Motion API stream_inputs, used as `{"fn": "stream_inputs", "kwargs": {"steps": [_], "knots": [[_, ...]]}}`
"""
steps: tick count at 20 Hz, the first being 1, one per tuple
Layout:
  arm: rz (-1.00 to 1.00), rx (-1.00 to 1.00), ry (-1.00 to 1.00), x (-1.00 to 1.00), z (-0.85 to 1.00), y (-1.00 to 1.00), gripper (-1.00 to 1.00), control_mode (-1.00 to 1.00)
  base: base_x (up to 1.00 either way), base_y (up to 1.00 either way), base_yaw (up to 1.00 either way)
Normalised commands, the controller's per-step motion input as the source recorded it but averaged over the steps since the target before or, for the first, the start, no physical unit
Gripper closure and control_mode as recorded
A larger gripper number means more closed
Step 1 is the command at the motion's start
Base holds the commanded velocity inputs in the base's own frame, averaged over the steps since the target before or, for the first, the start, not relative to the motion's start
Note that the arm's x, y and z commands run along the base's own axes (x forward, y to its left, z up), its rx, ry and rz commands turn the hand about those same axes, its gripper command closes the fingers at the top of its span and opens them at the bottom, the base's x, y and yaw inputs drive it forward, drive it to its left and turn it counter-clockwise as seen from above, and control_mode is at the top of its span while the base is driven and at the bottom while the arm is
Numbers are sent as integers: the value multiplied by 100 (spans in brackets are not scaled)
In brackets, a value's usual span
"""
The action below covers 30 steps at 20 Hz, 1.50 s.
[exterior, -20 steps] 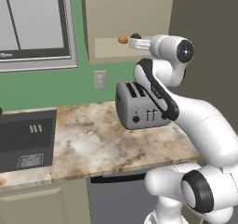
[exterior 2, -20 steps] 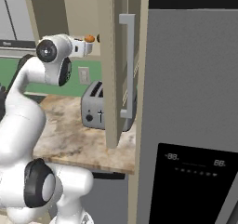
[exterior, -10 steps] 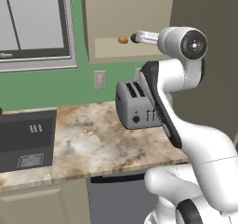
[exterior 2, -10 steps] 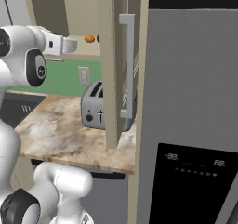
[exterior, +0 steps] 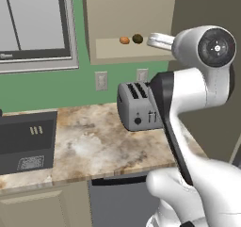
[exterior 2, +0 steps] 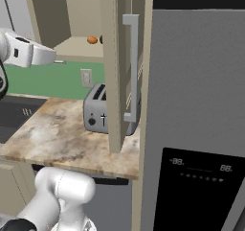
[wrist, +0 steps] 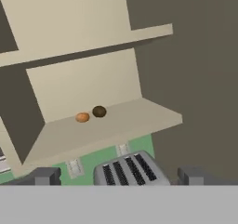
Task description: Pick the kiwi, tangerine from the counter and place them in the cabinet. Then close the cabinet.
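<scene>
Hovering jaws spread wide, empty | kiwi (wrist: 99, 111), tangerine (wrist: 82, 117) beyond on cabinet (wrist: 116, 125) shelf

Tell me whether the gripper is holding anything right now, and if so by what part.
Nothing is held. The gripper is open and empty, its fingertips spread wide. The kiwi and tangerine both sit on the cabinet shelf.

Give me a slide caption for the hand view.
Tangerine and kiwi side by side on the open cabinet shelf, toaster below.
</scene>
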Motion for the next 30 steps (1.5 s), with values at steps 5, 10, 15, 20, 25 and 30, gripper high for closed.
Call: {"fn": "stream_inputs", "kwargs": {"steps": [5, 10, 15, 20, 25, 30], "knots": [[0, 12, -1, -100, -3, 0, -100, -100, 0, 0, 0], [6, 18, 0, -100, 0, -10, -100, -100, 0, 0, 0], [3, 23, 0, -93, 0, -10, -100, -100, 0, 0, 0], [6, 28, 0, -90, 0, -23, -100, -100, 0, 0, 0], [9, 33, 0, -93, 1, -34, -100, -100, 0, 0, 0], [7, 33, 0, -83, 3, -33, -100, -100, 0, 0, 0]]}}
